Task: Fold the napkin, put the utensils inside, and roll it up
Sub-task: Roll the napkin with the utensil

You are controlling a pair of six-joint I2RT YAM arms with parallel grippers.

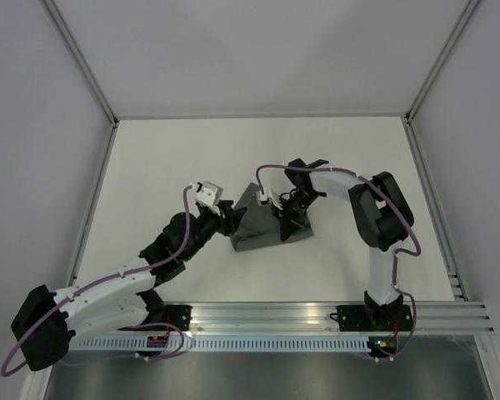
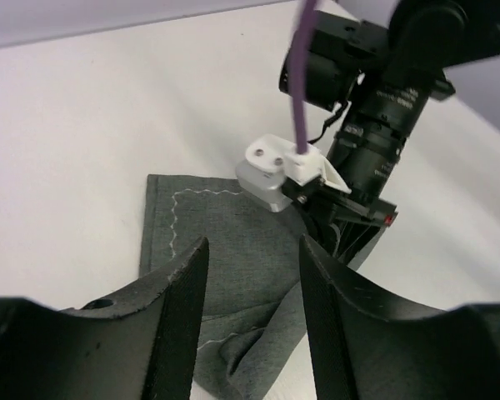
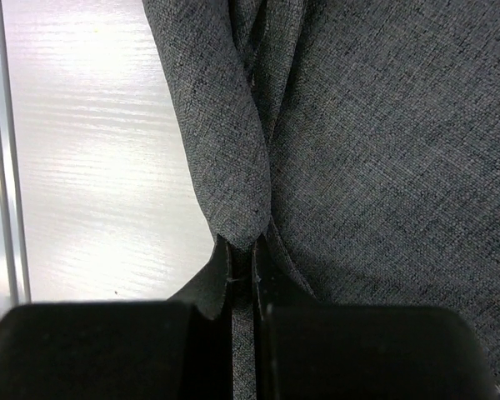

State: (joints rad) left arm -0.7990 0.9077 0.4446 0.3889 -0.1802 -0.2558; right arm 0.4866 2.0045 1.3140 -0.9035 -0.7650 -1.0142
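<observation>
The left claw (image 2: 254, 250) had its two black fingers (image 2: 179, 308) apart with nothing between them, above the grey napkin (image 2: 233, 225) on the white table (image 2: 108, 125). A pale wavy stitched line (image 2: 183, 198) ran near the napkin's left and far edges. The right arm (image 2: 383, 125), carrying a purple cable (image 2: 302, 75), met its right part.

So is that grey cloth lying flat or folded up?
Partly folded and bunched: the napkin's far part lies flat, and one pinched fold runs into the right gripper, shut on it.

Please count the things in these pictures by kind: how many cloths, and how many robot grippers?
napkin: 1
grippers: 2, the left gripper and the right gripper
Total: 3
</observation>
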